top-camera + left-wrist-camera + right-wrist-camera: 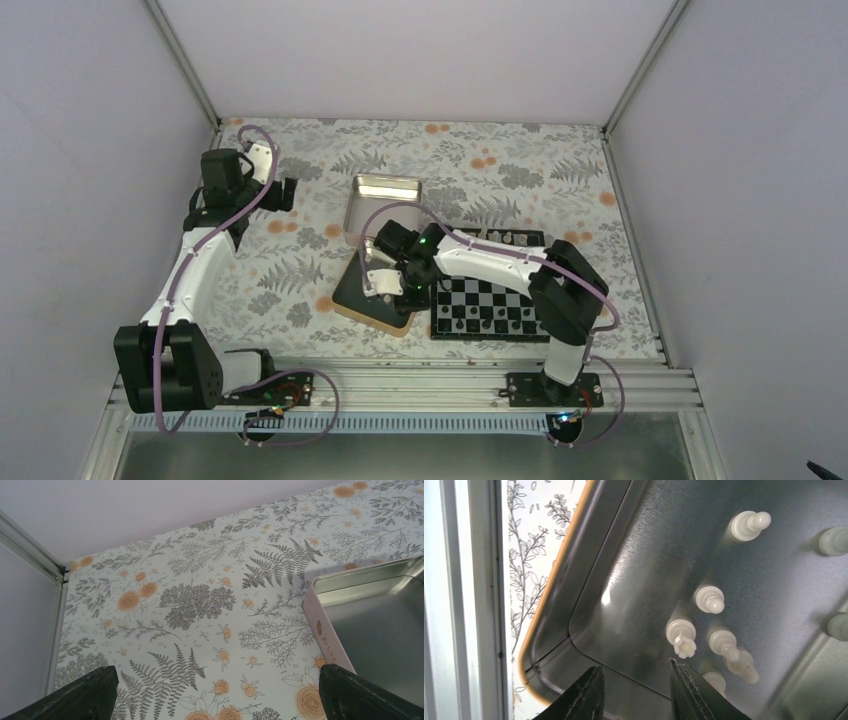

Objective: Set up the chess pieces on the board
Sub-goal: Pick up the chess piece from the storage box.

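chess pieces [710, 599] sit in the dark tin [589, 570], a rook [681, 637] just ahead of the right claw [636, 692], whose fingers stand apart, empty. probably light, slick, apt to skid: pinch its narrow waist. left claw [220, 700] gapes wide.

Enclosed robot test cell, lab type: plain white panel walls [60, 150], aluminium corner posts [185, 62], near-edge extrusion rail [400, 385], fern-print table cover [300, 270].

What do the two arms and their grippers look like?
Both the left arm and the right arm have white links, boxy black joints and a lilac cable looped alongside. The left gripper and right gripper have dark, tapering fingers. A small green light glows on the right arm.
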